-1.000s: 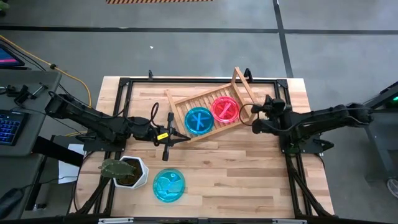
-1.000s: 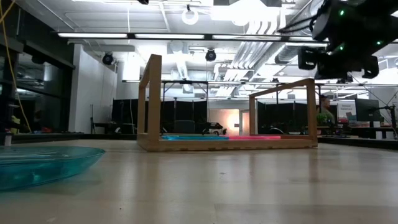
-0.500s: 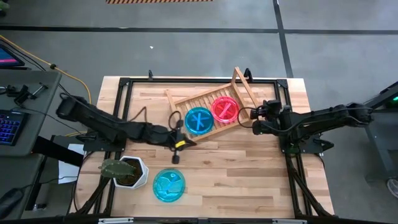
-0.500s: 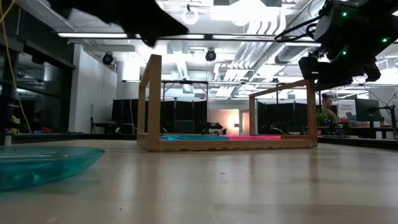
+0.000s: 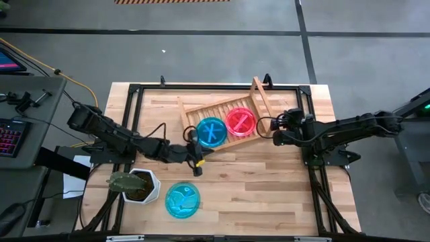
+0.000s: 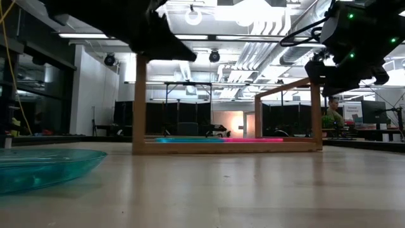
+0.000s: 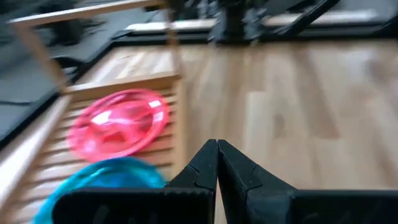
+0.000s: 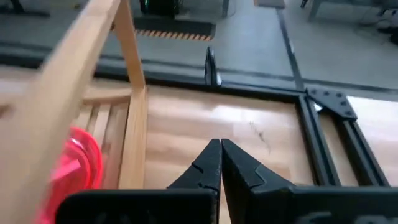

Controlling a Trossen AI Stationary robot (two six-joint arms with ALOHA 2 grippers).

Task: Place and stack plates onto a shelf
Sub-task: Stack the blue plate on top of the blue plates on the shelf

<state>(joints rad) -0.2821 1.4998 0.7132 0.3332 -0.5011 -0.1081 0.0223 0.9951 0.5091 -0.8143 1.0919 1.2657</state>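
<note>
Plates are the job: from above, a teal plate (image 5: 211, 132) and a pink plate (image 5: 240, 121) lie side by side on the slatted wooden shelf (image 5: 195, 109), while a third teal plate (image 5: 182, 199) sits well apart on the table (image 5: 269, 181) beside the white plant pot (image 5: 140, 186). The left gripper (image 5: 196, 161), pinched shut and empty, hovers just beside the shelf's near corner; the right gripper (image 5: 276, 134), likewise shut and empty, sits at the shelf's other end.

At table height, the loose teal plate (image 6: 38, 166) rests low and shallow.

Past the left wrist's closed fingers (image 7: 205, 167), the pink plate (image 7: 118, 123) looks thin, light and slick, probably best pinched at its rim.

The right wrist sees the shelf rail (image 8: 134, 81) close by.
</note>
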